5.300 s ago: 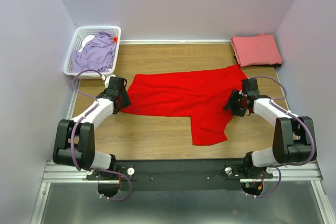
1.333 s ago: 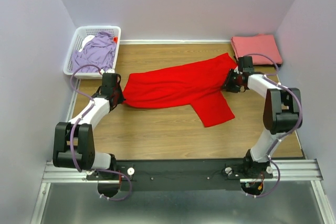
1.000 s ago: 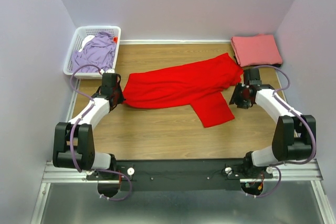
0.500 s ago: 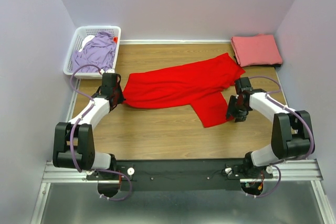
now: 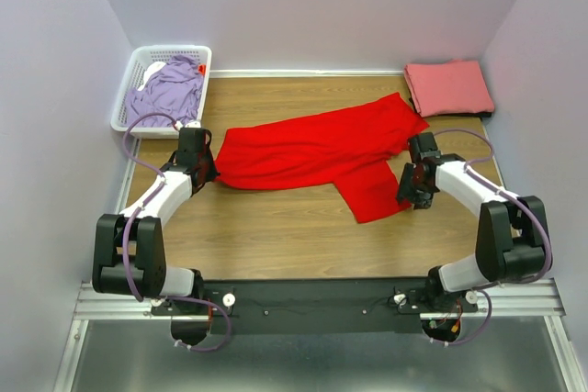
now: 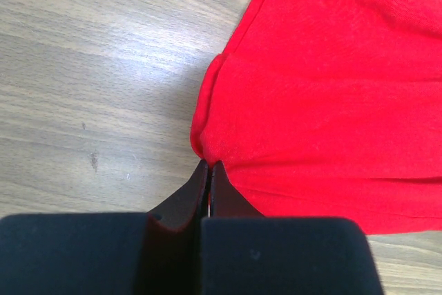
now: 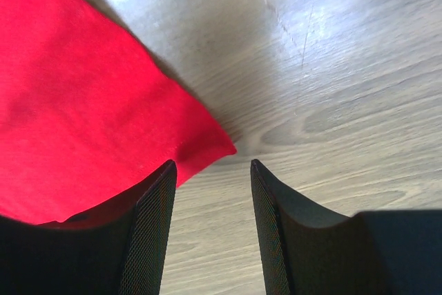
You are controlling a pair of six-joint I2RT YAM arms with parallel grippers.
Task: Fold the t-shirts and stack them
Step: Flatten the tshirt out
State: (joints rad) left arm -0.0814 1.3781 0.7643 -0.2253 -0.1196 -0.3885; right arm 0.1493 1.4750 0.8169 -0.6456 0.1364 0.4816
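Red t-shirt (image 5: pixel 312 149) lies across the middle of the counter (image 5: pixel 276 245), bunched into a long band running left to right, far end angled toward the back right. One flap sticks out toward the near edge on the right side.

Left pincer (image 6: pixel 208 169) is closed tight on the shirt's left edge, pinching a small pucker of red cloth, down low at the counter.

Right pincer (image 7: pixel 210 165) has its jaws parted at a medium gap with nothing clamped. It sits at the corner of the near flap: the cloth corner is just ahead of the gap and red fabric runs under one finger, possibly touching, hard to tell.

Salmon-pink t-shirt (image 5: pixel 448 87) is folded at the far right corner. Lavender t-shirt (image 5: pixel 167 91) is crumpled inside the white basket (image 5: pixel 175 50) at far left.
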